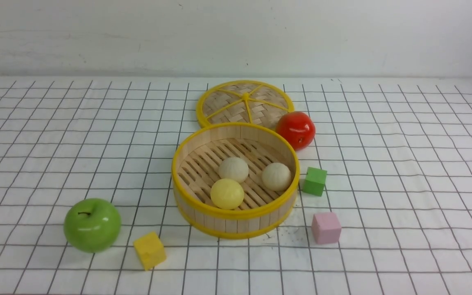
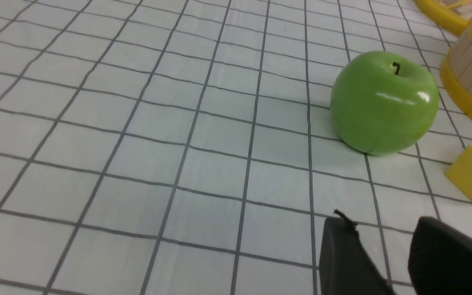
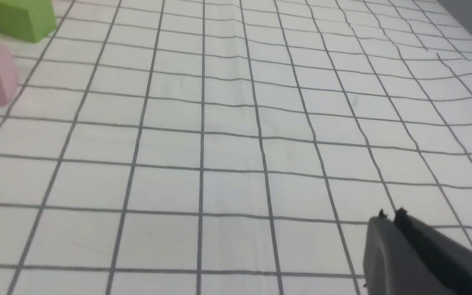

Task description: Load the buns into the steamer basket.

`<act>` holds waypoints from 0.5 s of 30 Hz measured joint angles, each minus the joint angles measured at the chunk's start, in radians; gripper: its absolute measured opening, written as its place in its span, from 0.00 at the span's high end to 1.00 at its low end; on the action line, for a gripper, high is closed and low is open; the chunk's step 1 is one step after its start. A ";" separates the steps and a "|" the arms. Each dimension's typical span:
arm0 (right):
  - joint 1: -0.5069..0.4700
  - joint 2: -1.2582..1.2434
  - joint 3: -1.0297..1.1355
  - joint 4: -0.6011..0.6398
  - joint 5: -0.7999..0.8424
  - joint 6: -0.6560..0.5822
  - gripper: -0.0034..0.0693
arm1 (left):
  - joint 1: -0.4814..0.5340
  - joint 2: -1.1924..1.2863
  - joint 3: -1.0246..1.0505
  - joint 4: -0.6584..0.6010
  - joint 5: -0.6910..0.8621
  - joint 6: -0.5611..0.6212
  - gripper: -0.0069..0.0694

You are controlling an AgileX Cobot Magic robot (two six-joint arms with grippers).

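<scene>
1. I see all three buns on the slatted floor of the steamer basket: the pale yellow bun nearest me, one beige bun behind it, the other beige bun toward the right wall
2. Neither arm shows in the front view, so both sit back on my side of the table, well apart from the basket
3. My left gripper stands with its jaws parted and nothing between them; it hangs over bare cloth with the green apple ahead of it and the basket wall beyond that
4. My right gripper has its tips almost together, holding nothing, over bare cloth
5. The relation that matters: the buns lie forward of both grippers, inside the rim; I judge no bun is left to fetch, so the task looks finished
</scene>
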 joint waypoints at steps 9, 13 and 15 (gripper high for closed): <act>0.006 -0.001 -0.001 -0.010 0.002 -0.002 0.91 | 0.000 0.000 0.000 0.000 0.000 0.001 0.60; 0.006 -0.001 -0.001 -0.010 0.004 -0.003 0.90 | 0.000 0.000 0.000 0.000 0.000 0.001 0.60; 0.006 -0.001 -0.001 -0.010 0.004 -0.003 0.90 | 0.000 0.000 0.000 0.000 0.000 0.001 0.60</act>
